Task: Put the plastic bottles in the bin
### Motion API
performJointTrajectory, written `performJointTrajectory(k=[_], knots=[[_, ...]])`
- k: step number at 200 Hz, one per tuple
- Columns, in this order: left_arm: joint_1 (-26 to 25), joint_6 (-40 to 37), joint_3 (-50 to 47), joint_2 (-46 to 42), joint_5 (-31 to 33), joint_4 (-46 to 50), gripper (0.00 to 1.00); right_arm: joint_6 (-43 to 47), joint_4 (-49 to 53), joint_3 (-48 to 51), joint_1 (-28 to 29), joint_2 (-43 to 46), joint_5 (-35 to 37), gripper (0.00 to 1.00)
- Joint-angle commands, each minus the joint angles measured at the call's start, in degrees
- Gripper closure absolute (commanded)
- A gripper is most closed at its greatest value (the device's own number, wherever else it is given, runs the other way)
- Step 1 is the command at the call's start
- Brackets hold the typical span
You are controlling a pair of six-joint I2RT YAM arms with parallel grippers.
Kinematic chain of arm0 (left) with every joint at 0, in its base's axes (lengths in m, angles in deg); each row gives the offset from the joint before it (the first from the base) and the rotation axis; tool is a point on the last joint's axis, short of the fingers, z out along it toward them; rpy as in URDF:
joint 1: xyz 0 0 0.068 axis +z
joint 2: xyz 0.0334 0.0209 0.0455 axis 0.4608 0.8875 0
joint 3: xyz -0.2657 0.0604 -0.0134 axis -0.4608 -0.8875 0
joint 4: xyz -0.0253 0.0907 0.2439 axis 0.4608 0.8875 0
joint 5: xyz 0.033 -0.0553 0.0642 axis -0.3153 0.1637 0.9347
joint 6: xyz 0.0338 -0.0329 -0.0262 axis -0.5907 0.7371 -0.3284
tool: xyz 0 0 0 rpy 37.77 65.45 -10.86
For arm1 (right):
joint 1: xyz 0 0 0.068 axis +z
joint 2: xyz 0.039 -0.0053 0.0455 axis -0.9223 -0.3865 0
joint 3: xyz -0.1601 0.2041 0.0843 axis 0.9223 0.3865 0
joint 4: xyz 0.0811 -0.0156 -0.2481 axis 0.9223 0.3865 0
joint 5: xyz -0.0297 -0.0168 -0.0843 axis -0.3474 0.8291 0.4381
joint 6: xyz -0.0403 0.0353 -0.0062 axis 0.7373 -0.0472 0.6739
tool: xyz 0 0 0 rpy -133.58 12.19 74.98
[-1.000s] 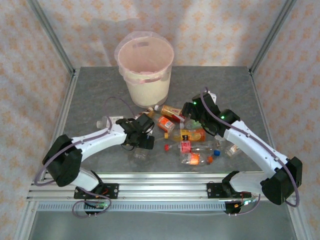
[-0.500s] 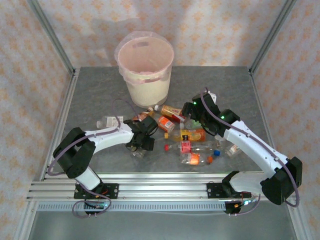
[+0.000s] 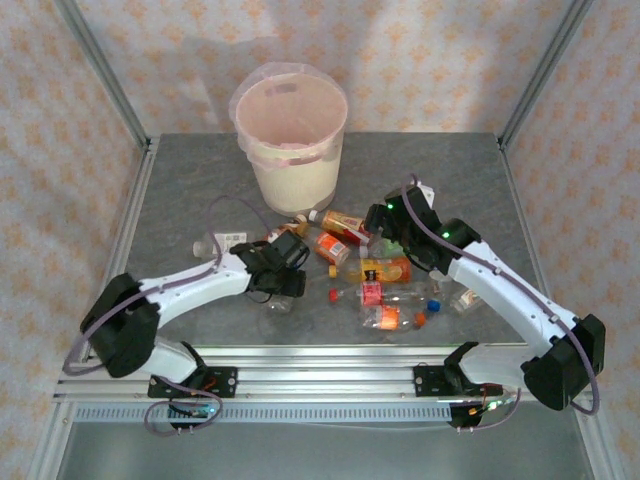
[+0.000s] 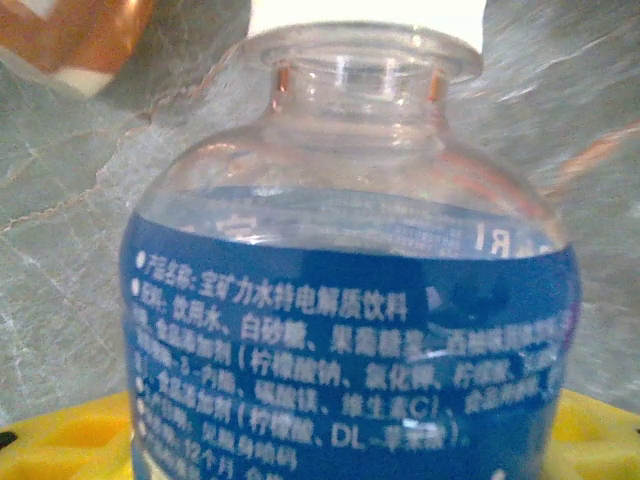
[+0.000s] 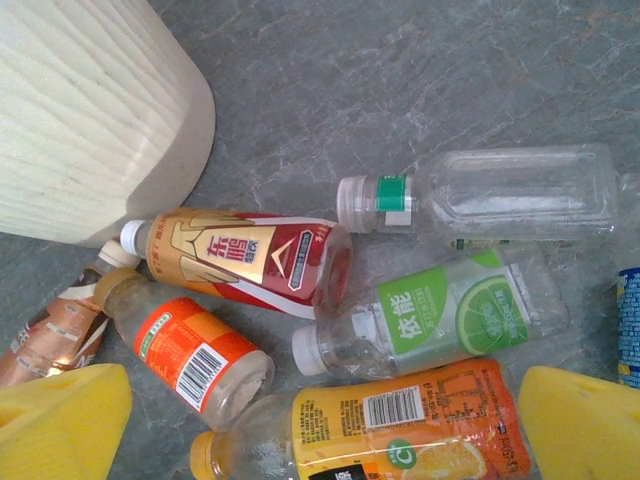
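A clear plastic bottle with a blue label (image 4: 350,340) lies between the yellow fingers (image 4: 60,440) of my left gripper (image 3: 281,286), which is shut on its sides just above the table. My right gripper (image 5: 320,430) hangs open over a heap of lying bottles: a red-and-gold one (image 5: 240,255), an orange-label one (image 5: 190,350), a green-label one (image 5: 450,315), an orange-juice one (image 5: 400,420) and a clear one (image 5: 500,195). The cream bin (image 3: 295,180) with its pink liner stands at the back, just behind the heap.
More bottles lie toward the front (image 3: 385,305) and one at the left (image 3: 212,243). A brown bottle (image 5: 50,335) lies by the bin's foot (image 5: 90,130). Metal posts and patterned walls frame the grey table (image 3: 180,190).
My left gripper has closed in from wide open onto the blue-label bottle, and the left arm has shifted its elbow. The right arm has not moved.
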State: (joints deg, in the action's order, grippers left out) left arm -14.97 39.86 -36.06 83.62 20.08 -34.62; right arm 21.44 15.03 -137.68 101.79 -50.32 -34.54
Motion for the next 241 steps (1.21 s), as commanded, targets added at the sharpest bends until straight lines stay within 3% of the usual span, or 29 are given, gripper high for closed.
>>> performJointTrajectory(k=[1, 43, 80, 117, 170, 241], knots=[[-0.74, -0.41, 4.05, -6.57, 1.57, 1.27, 0.39, -0.75, -0.06, 0.58, 0.18, 3.05, 2.94, 0.0], [-0.74, -5.53, 13.09, -15.03, 7.01, 1.48, 0.42, -0.04, -2.2, 2.43, 0.16, 5.05, 3.26, 0.01], [-0.03, -15.61, 25.01, -13.41, 15.1, -3.24, 0.41, -0.18, -3.33, 3.52, 0.15, 6.11, 4.22, 0.01], [6.89, -22.26, 39.29, -4.11, 13.59, -7.15, 0.41, -0.2, -1.86, 2.86, 0.11, 6.33, 4.96, 0.01], [17.08, -22.92, 61.2, 13.33, 8.63, -7.72, 0.4, -0.49, -1.57, 2.86, 0.11, 6.98, 4.64, 0.01], [23.14, -22.23, 85.98, 35.55, 10.53, -2.31, 0.4, -1.67, -0.76, 3.87, 0.11, 6.72, 4.1, 0.01]])
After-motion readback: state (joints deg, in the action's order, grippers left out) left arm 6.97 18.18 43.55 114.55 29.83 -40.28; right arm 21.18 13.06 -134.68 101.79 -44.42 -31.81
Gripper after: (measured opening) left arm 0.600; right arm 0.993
